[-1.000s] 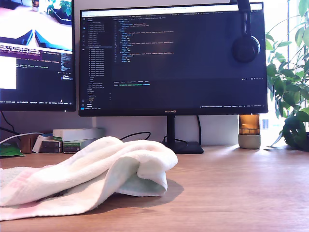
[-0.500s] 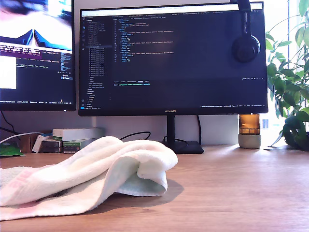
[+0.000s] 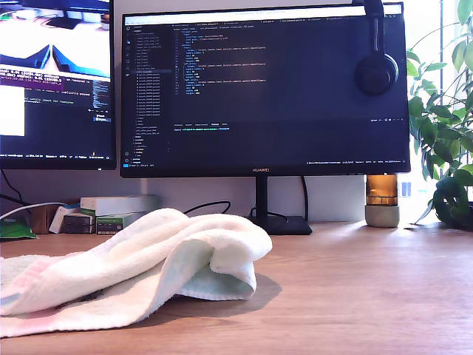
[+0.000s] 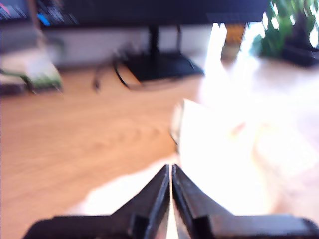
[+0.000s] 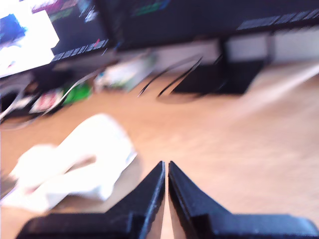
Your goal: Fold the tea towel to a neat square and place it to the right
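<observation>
Though rumpled, one tea towel (image 3: 140,266)

A: Background? 
B: Two monitors (image 3: 264,89) lit, headphones (image 3: 375,70) hung on one's corner. 
A: Tabletop (image 3: 369,296)? 
B: Wood; boxes (image 3: 111,211), potted plant (image 3: 447,148), amber jar (image 3: 382,200).

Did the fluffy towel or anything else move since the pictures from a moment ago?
Nothing on the desk visibly moved. The tea towel lies in the same rumpled heap at the exterior view's left, and nothing was grabbed or let go. Only the picture on the left monitor changed a little at its top. No arm shows in the exterior view. The big monitor, headphones and plant stayed put.
</observation>
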`<state>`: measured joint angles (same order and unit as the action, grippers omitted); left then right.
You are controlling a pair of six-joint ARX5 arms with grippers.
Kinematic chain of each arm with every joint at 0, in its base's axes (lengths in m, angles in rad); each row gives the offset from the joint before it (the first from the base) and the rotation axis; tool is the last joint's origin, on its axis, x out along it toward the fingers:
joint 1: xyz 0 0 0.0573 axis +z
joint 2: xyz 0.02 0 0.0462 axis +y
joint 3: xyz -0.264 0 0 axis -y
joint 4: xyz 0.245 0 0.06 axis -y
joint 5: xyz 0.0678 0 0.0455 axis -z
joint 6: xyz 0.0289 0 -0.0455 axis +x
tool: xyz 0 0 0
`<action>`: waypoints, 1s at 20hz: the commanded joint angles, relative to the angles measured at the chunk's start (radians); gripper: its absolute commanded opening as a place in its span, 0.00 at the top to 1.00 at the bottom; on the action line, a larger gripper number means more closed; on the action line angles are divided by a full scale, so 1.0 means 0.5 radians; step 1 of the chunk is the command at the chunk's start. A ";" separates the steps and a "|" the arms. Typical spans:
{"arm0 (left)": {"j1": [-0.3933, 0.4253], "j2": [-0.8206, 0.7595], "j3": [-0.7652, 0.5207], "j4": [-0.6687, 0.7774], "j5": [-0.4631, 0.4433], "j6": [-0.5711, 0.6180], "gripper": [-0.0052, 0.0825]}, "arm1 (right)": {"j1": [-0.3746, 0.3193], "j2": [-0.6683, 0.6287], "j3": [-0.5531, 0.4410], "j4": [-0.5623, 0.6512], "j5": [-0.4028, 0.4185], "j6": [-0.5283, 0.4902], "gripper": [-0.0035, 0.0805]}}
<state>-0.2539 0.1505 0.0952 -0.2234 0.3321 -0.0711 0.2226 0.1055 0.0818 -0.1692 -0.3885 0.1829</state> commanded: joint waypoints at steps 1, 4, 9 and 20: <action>-0.045 0.108 0.101 0.031 0.004 0.034 0.96 | 0.067 0.096 0.060 -0.011 -0.012 0.004 0.97; -0.140 0.359 0.206 0.029 0.003 0.054 0.96 | 0.207 0.302 0.122 -0.019 -0.050 0.003 0.97; -0.264 0.811 0.444 -0.117 0.011 0.054 0.96 | 0.411 0.691 0.433 -0.217 -0.063 -0.185 0.97; -0.325 1.796 1.133 -0.906 0.237 0.440 0.74 | 0.494 1.428 0.690 -0.255 -0.063 -0.616 0.97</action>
<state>-0.4126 1.0199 0.6548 -0.6750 0.4454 0.1349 0.4664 0.8165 0.4267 -0.3031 -0.4133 -0.1066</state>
